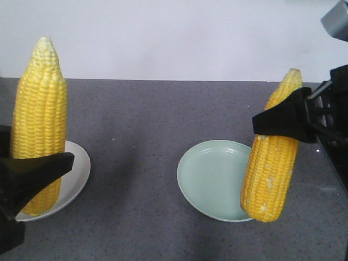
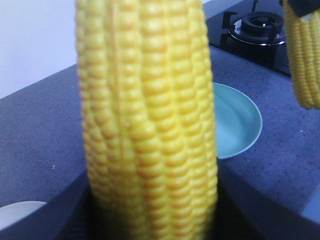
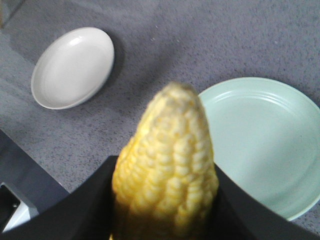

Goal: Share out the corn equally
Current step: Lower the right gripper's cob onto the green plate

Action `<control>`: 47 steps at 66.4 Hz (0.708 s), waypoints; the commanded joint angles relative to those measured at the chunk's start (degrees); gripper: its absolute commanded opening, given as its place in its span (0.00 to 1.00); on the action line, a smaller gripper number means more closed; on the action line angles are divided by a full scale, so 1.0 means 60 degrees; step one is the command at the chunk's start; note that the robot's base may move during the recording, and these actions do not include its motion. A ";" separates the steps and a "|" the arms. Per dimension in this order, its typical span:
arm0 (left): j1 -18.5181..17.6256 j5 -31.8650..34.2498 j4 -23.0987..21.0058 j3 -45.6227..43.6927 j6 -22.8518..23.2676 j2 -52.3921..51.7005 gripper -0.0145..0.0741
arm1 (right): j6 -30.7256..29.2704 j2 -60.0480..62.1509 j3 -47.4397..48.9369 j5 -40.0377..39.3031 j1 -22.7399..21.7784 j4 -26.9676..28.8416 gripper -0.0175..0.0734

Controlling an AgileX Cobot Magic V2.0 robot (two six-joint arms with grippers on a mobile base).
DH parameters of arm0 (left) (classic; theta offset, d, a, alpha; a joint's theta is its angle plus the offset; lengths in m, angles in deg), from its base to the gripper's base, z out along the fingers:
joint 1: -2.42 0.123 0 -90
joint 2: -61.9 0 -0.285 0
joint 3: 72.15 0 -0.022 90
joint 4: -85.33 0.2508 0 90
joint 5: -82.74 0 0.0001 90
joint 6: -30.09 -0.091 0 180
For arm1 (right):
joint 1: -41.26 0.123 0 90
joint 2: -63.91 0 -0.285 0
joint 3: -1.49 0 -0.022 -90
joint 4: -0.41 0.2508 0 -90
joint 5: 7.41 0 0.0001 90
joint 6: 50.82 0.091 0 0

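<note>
Two cobs of corn show, both lifted. My left gripper (image 1: 41, 169) is shut on the lower half of one upright cob (image 1: 39, 114), which fills the left wrist view (image 2: 150, 120) between the jaws of the left gripper (image 2: 152, 212). My right gripper (image 1: 284, 118) is shut on the upper part of the other cob (image 1: 272, 168), which hangs slightly tilted at the right rim of the green plate (image 1: 209, 179). In the right wrist view this cob (image 3: 167, 170) sits in the right gripper (image 3: 165, 205), beside the bare green plate (image 3: 270, 145).
A white plate (image 1: 77, 168) lies at the left and shows nothing on it in the right wrist view (image 3: 72, 67). A black gas hob (image 2: 260, 27) is set into the grey counter (image 1: 147, 125) beyond the green plate (image 2: 237, 120). A white wall stands behind.
</note>
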 commanded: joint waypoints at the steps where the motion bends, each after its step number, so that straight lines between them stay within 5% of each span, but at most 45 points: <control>1: 0.0000 0.0680 -0.0076 -0.0262 0.0021 -0.0060 0.46 | 0.0149 -0.0669 0.0871 0.0074 -0.0013 0.0132 0.42; 47: 0.0000 0.0680 -0.0076 -0.0262 0.0021 -0.0060 0.46 | 0.0714 -0.5136 0.3429 0.1302 -0.0013 -0.0055 0.42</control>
